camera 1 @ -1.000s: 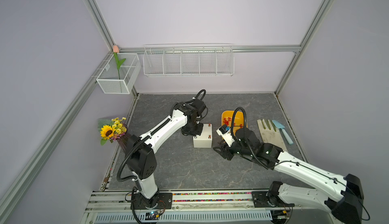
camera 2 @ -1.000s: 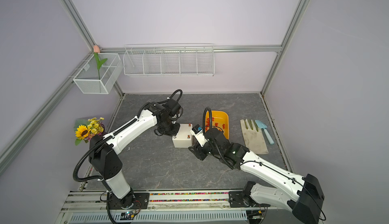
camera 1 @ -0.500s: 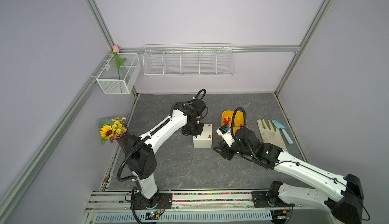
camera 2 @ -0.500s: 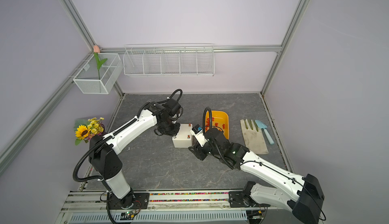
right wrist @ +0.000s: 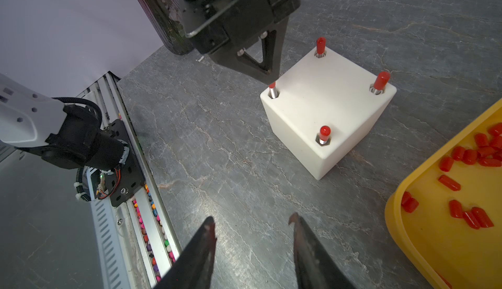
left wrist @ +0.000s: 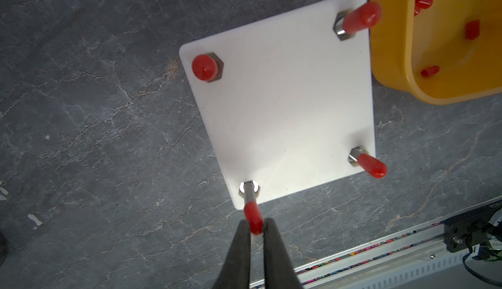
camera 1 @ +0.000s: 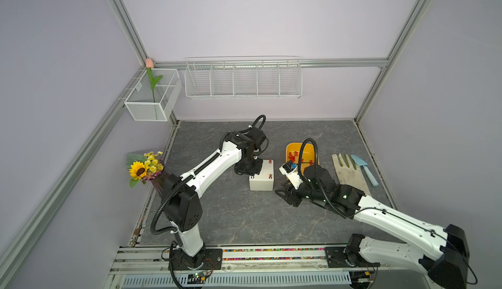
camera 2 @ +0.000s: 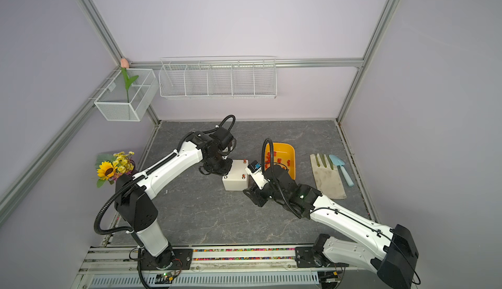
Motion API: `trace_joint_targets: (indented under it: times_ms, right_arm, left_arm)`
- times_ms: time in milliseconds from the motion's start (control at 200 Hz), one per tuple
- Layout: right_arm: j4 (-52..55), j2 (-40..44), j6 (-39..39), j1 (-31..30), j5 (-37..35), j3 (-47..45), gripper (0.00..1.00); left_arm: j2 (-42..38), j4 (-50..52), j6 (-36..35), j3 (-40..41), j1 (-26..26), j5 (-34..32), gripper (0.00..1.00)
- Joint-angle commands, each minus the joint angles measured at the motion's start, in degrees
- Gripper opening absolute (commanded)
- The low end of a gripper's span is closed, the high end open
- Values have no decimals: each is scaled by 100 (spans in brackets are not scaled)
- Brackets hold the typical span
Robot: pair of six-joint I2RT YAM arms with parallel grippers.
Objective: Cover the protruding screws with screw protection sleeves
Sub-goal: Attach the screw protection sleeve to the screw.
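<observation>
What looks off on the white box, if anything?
One sleeve sits only on the tip of its screw, bare shaft showing below it, pinched in the left end effector. The other three sleeves are seated down near their nuts. Nothing else stands out.

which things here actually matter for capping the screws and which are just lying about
Job: white box, protruding screws, red sleeves, yellow tray, left gripper pinching one sleeve onto a screw.
Lying about: glove, blue trowel, sunflower bouquet, tulip, wall rack, mesh basket.
</observation>
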State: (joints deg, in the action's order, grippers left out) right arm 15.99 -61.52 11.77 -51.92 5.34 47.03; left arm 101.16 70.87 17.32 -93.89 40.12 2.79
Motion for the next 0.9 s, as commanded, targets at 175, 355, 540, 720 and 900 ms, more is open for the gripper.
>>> trace_joint_targets:
  times_ms: [175,355,540,720,900]
  right_arm:
    - [-131,149,-25,-39,-53,-111,48]
    - [-131,144,-19,-44,-51,-102,48]
    - [-122,175,-25,-39,-51,-89,48]
    - [-131,185,4,-40,-48,-88,48]
    - [-131,201,3,-44,-42,-93,48]
  left_arm:
    - [-33,184,-9,-87,-22,-151,12]
    - [-49,173,2,-34,-19,-112,10]
    - [-81,170,17,1,-22,-139,10]
    - [-112,186,5,-7,-22,-149,14]
    - [-141,190,17,-16,-17,-147,16]
